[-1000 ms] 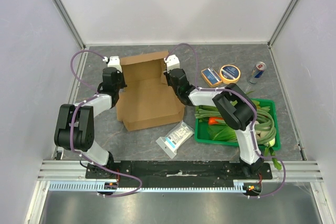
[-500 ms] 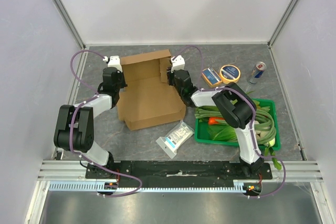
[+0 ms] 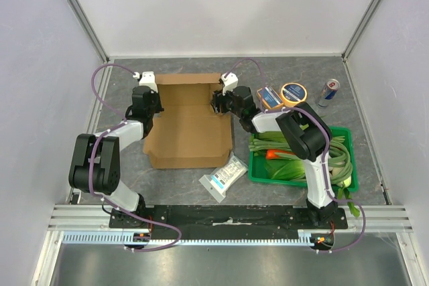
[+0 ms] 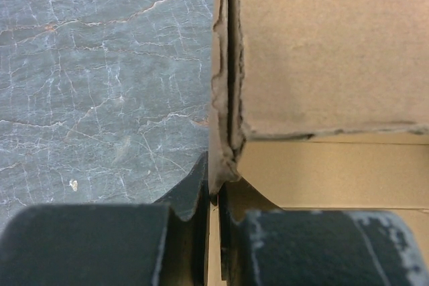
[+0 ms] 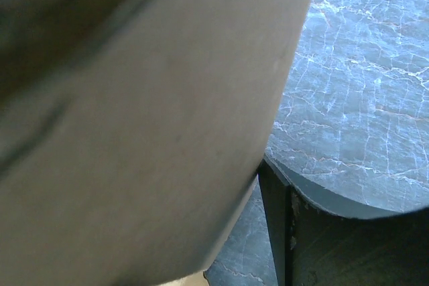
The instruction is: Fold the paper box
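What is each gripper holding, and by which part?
The left gripper pinches the paper box by its left wall's edge. The right gripper is not gripping it.

Grey table (image 3: 175, 187) carries paper box (image 3: 191, 132), packet (image 3: 223, 177), crate (image 3: 258, 176) (green).

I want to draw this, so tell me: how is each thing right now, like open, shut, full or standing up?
Big brown cardboard box: open, lid not folded over.
Left pincer: shut on the box's left wall.
Right pincer: at the box's right back corner; partly open.
Green plastic crate: full of vegetables.
White-and-blue plastic packet: lying flat.
Silver drink can: standing upright.
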Controlling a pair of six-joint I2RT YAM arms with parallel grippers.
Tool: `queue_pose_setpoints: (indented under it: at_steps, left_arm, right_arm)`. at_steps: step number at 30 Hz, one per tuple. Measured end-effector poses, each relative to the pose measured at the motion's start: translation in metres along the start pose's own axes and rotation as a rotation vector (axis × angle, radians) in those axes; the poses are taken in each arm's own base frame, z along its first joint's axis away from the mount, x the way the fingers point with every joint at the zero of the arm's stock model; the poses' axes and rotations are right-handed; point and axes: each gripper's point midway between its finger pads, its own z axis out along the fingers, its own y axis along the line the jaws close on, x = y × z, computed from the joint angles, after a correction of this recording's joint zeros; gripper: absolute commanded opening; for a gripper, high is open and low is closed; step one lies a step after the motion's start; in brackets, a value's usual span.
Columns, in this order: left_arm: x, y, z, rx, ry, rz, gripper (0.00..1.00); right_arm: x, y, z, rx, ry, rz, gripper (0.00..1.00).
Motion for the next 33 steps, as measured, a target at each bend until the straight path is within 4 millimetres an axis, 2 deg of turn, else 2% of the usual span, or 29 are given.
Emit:
queue_pose_setpoints:
  at_steps: [3,6,7,10,12,13,14,15,16,17,19,25,33]
  left_arm:
    - [0.000,0.000,0.000,0.000,0.001,0.000,0.02]
    - [0.000,0.000,0.000,-0.002,0.001,0.000,0.02]
    - [0.000,0.000,0.000,-0.002,0.001,0.000,0.02]
    - [0.000,0.001,0.000,-0.006,0.001,0.000,0.02]
    - [0.001,0.001,0.000,-0.004,0.003,0.000,0.02]
    - [0.001,0.000,0.000,-0.004,0.005,0.001,0.02]
    - [0.002,0.001,-0.001,-0.007,0.009,0.001,0.02]
    - [0.004,0.002,-0.001,-0.013,0.014,0.001,0.02]
    - [0.005,0.004,-0.002,-0.019,0.015,-0.001,0.02]
    - [0.005,0.005,-0.003,-0.027,0.017,-0.004,0.02]
    - [0.006,0.007,-0.005,-0.038,0.017,-0.010,0.02]
    - [0.001,0.006,-0.008,-0.048,0.004,-0.014,0.02]
    - [0.002,-0.001,-0.008,-0.035,0.004,-0.008,0.02]
  right_arm:
    - [0.002,0.001,0.000,-0.019,0.018,-0.011,0.62]
    - [0.003,0.001,0.000,-0.035,0.029,-0.020,0.52]
    - [0.003,0.001,0.000,-0.034,0.031,-0.023,0.43]
    - [0.004,-0.005,0.000,-0.004,0.031,-0.029,0.37]
    - [0.003,-0.010,0.000,0.062,0.028,-0.034,0.30]
    - [0.003,-0.011,0.001,0.093,0.027,-0.041,0.23]
    - [0.002,-0.012,0.001,0.134,0.029,-0.046,0.23]
    - [0.001,-0.012,0.000,0.175,0.029,-0.054,0.25]
    - [0.000,-0.011,0.000,0.222,0.029,-0.058,0.40]
    - [-0.002,-0.010,0.000,0.246,0.026,-0.059,0.47]
    - [-0.007,-0.003,0.001,0.263,0.029,-0.061,0.56]
    - [-0.004,0.001,0.000,0.276,0.055,-0.071,0.57]
    - [0.008,-0.008,-0.022,0.262,0.087,-0.077,0.58]
